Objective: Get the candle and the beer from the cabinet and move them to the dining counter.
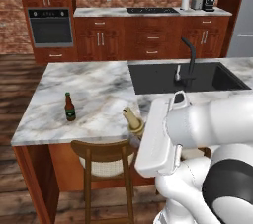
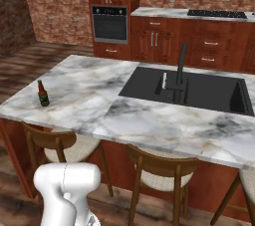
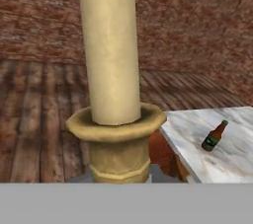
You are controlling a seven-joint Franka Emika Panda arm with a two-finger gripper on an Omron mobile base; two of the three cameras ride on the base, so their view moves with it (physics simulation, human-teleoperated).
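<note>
The bottle [image 1: 69, 107] already stands upright on the marble bench [image 1: 94, 90], near its left end, so that half of the job looks done. The candle [image 1: 132, 119] sits tilted at the bench's near edge, above a stool [image 1: 104, 156], carried by the hand. The hand view looks straight up the candle [image 3: 109, 50] and its holder, which suggests a firm grip, though the fingers themselves are hidden.

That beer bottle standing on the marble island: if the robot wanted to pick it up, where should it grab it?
Probably around the wide brown body of the beer, coming in level from the side. It stands upright and alone on the dining counter, and its neck is thinner.
</note>
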